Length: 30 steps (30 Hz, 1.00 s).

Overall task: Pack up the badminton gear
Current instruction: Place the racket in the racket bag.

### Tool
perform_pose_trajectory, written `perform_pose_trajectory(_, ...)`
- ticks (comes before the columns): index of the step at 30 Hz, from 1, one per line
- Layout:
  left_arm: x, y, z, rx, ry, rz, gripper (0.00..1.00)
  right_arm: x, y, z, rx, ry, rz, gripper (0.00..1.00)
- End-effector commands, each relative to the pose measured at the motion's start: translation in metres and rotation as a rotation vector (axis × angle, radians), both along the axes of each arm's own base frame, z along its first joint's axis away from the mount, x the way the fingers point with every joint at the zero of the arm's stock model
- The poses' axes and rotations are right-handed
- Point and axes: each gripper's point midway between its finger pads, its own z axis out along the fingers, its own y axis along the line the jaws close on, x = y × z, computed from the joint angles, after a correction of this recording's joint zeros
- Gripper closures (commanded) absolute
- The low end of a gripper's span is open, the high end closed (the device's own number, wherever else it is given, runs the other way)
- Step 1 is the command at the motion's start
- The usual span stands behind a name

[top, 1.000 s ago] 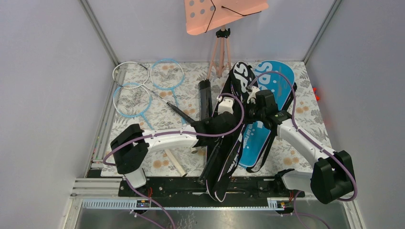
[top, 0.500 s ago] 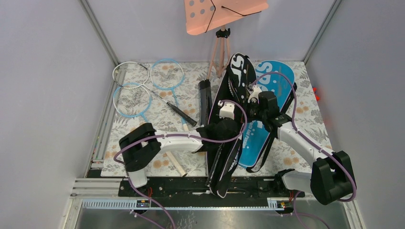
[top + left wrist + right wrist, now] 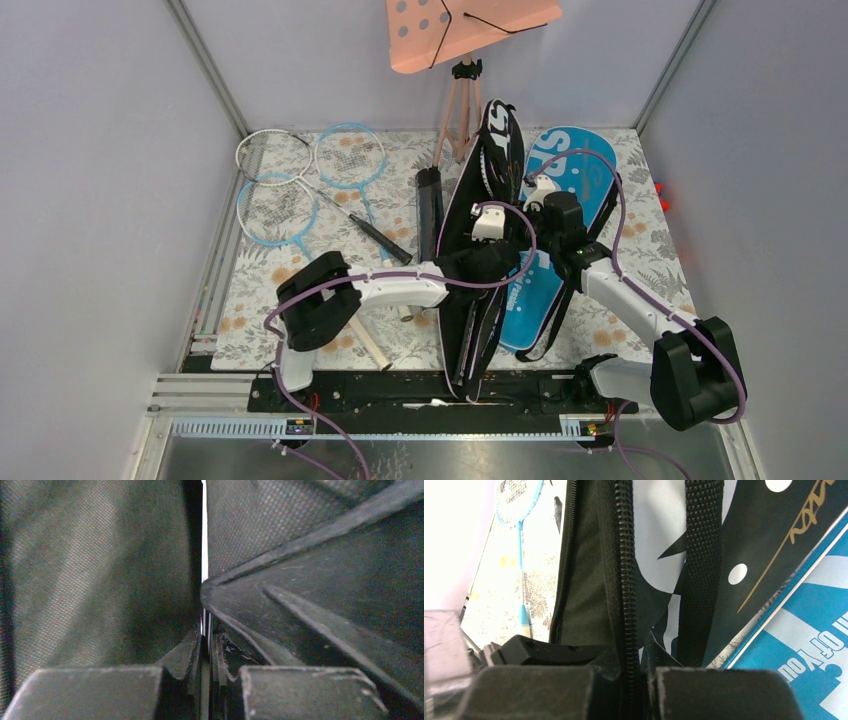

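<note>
Both claws are clenched on the black bag [image 3: 492,150], which stands on its long edge near the middle of the desk [image 3: 300,275]. The left claw [image 3: 205,650] pinches a thin fold of dark fabric, while the right claw [image 3: 640,672] bites the zipper edge beside a webbing strap. This looks like the step of getting the bag's mouth open so gear can go in. To do it well, the two grips should draw the zipper edges apart evenly and gently, with the bag held upright so it does not topple onto the black tube [image 3: 429,205] just to its left. A hard tug on a pinch this thin could let the fabric slip free. The left wrist view shows only dark cloth, so whether anything is inside the black bag cannot be told. The blue bag [image 3: 578,160] lies flat on the right, partly under the black one, and its contents are hidden too. Three rackets [image 3: 277,207] lie with crossed shafts at the far left, outside any bag, and the tube also lies loose on the desk. No shuttlecock can be made out.
</note>
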Motion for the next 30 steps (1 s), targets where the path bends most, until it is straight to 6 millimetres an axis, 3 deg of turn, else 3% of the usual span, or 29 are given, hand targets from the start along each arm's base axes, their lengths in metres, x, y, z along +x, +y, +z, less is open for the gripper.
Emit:
perform_pose_trajectory(1,0.078,-0.012,0.075,-0.353,-0.205,0.194,1.0,-0.103,0.059,0.012,0.203,0.229,0.407,1.0)
perform_pose_trajectory(7,0.073,-0.012,0.033,-0.348,-0.153,0.198,1.0,-0.104,0.055,0.027,0.222,0.186,0.378,1.0)
perform_pose_trajectory(12,0.055,-0.013,0.033,-0.312,-0.139,0.106,0.97,-0.09,0.037,0.019,0.112,0.17,0.247,1.0)
perform_pose_trajectory(13,0.05,-0.014,0.038,-0.297,-0.148,0.08,0.91,-0.084,0.031,0.021,0.082,0.156,0.209,1.0)
perform_pose_trajectory(17,0.019,-0.021,0.067,-0.207,-0.184,-0.061,0.47,-0.065,0.005,0.021,-0.049,0.13,0.066,1.0)
perform_pose_trajectory(20,-0.005,-0.018,0.091,-0.153,-0.197,-0.147,0.28,-0.05,-0.016,0.016,-0.129,0.124,-0.031,1.0)
perform_pose_trajectory(22,-0.017,-0.014,0.098,-0.109,-0.18,-0.192,0.24,-0.041,-0.029,0.011,-0.184,0.129,-0.098,1.0)
perform_pose_trajectory(24,-0.025,-0.006,0.102,-0.075,-0.147,-0.215,0.04,-0.034,-0.04,0.004,-0.229,0.13,-0.152,1.0)
perform_pose_trajectory(30,-0.049,0.028,0.108,-0.068,-0.095,-0.25,0.01,-0.026,-0.046,-0.007,-0.268,0.138,-0.19,1.0)
